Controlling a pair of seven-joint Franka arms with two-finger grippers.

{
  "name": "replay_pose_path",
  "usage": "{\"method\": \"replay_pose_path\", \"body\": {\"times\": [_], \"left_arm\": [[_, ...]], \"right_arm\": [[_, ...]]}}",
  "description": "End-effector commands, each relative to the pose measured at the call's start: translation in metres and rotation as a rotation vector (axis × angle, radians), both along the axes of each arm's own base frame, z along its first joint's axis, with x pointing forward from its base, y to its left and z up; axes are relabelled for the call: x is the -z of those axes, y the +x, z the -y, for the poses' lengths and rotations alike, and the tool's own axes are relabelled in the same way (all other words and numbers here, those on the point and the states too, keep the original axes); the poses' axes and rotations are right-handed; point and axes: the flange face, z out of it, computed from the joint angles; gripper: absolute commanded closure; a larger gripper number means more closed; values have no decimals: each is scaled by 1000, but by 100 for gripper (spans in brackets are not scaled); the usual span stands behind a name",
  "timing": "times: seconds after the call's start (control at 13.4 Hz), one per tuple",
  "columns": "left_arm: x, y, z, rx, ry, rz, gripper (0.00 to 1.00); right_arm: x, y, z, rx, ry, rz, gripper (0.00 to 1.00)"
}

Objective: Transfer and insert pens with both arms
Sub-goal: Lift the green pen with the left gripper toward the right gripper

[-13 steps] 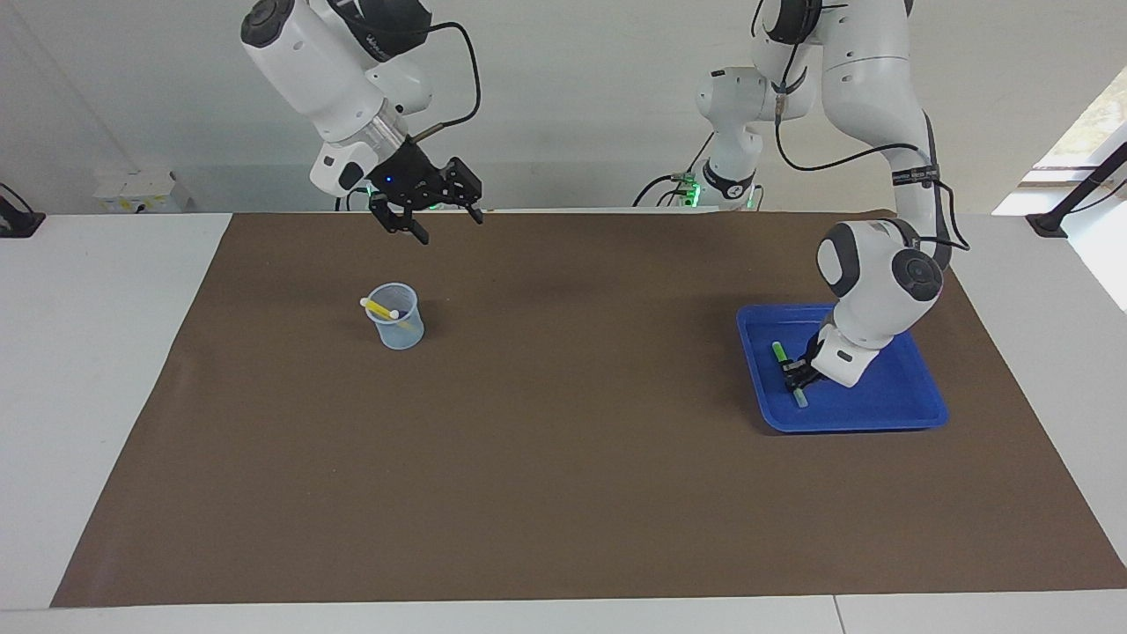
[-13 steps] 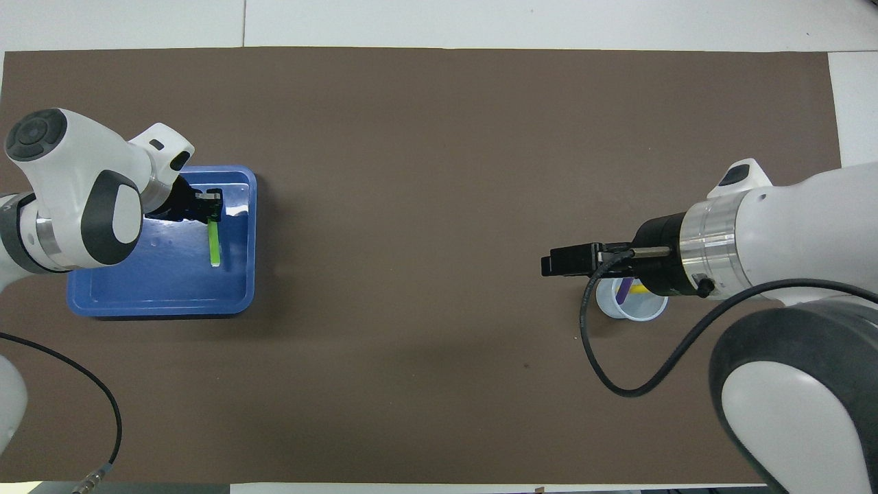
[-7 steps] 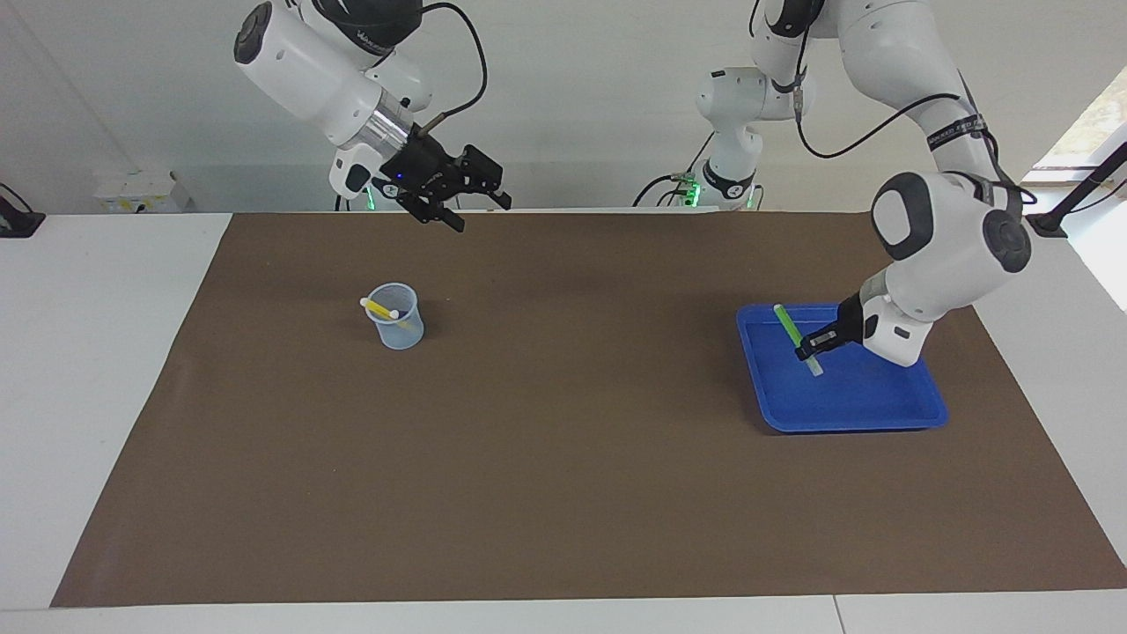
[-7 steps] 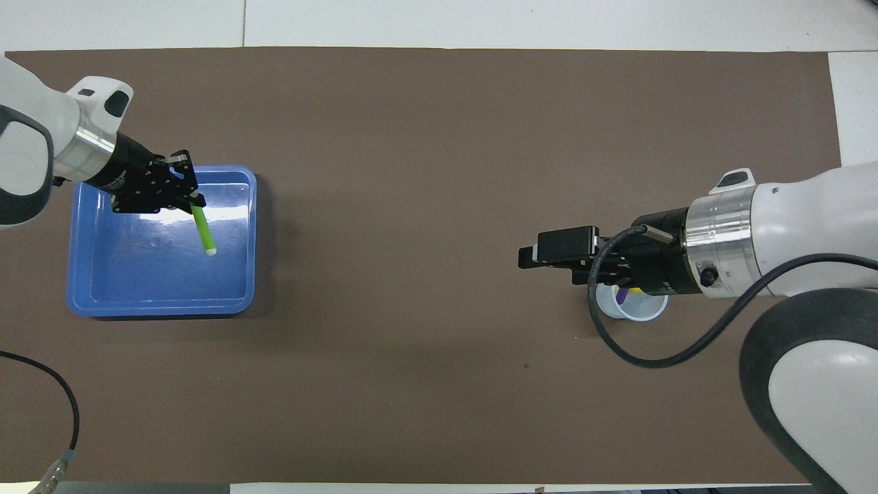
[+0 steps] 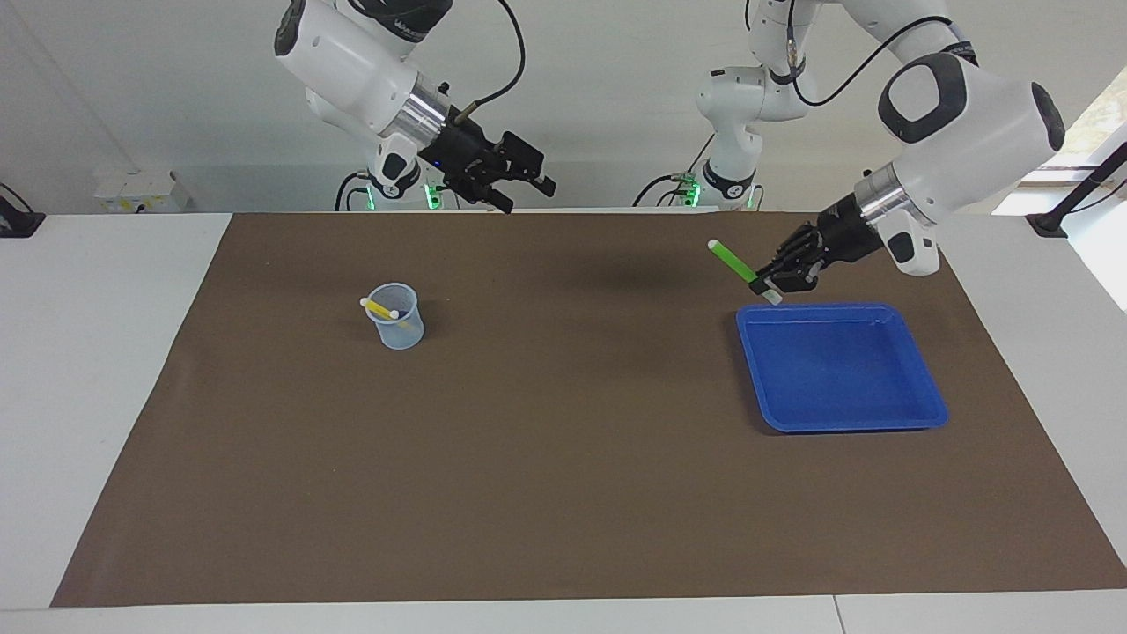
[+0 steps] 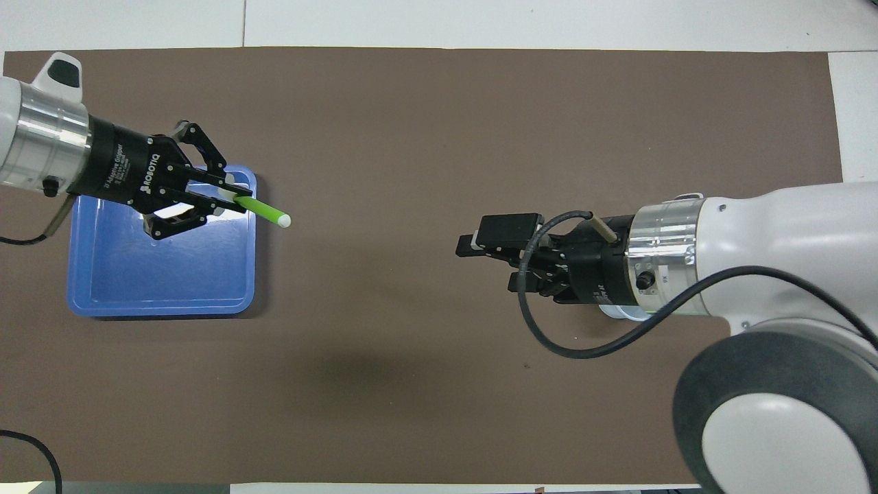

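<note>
My left gripper (image 5: 768, 283) (image 6: 232, 200) is shut on the back end of the green pen (image 5: 730, 261) (image 6: 264, 211), up in the air over the blue tray's (image 5: 841, 421) (image 6: 158, 306) edge. The pen's pale tip points toward the table's middle. The tray holds nothing. My right gripper (image 5: 526, 188) (image 6: 488, 264) hangs open and empty over the mat, between the cup and the table's middle. The clear cup (image 5: 395, 319) stands toward the right arm's end with the yellow pen (image 5: 380, 308) leaning in it. In the overhead view the right wrist hides nearly all of the cup.
A brown mat (image 5: 563, 493) (image 6: 439, 103) covers most of the white table. Two smaller white arm bases with green lights (image 5: 729, 180) stand at the robots' edge. A black cable (image 6: 549, 329) loops off the right wrist.
The left gripper has lifted the green pen out of the tray and swung it to point at the table's middle. The right gripper has risen and moved from over the cup toward the middle.
</note>
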Motion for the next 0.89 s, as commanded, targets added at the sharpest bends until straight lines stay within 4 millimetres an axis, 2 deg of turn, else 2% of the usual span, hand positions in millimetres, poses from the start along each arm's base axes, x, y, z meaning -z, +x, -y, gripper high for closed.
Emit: {"method": "replay_pose_path", "body": {"times": [0.0, 0.07, 0.22, 0.3, 0.59, 0.74, 0.82], "left_arm": [[16, -42, 38, -113, -84, -149, 100], [20, -55, 50, -155, -108, -155, 100], [26, -79, 60, -223, -165, -171, 100], [27, -85, 59, -252, -185, -177, 100], [20, -92, 65, -287, -202, -187, 100], [21, -100, 82, -257, -197, -184, 100], [22, -103, 86, -255, -194, -176, 100]], "right_arm": [[-1, -12, -38, 98, 66, -18, 0], [-5, -15, -49, 146, 100, -25, 0], [-3, -19, -62, 166, 109, 6, 0], [2, -23, -62, 155, 99, 14, 0], [6, -24, -65, 100, 76, 87, 0], [2, -22, -65, 115, 77, 148, 0], [4, -27, -79, 101, 79, 158, 0]]}}
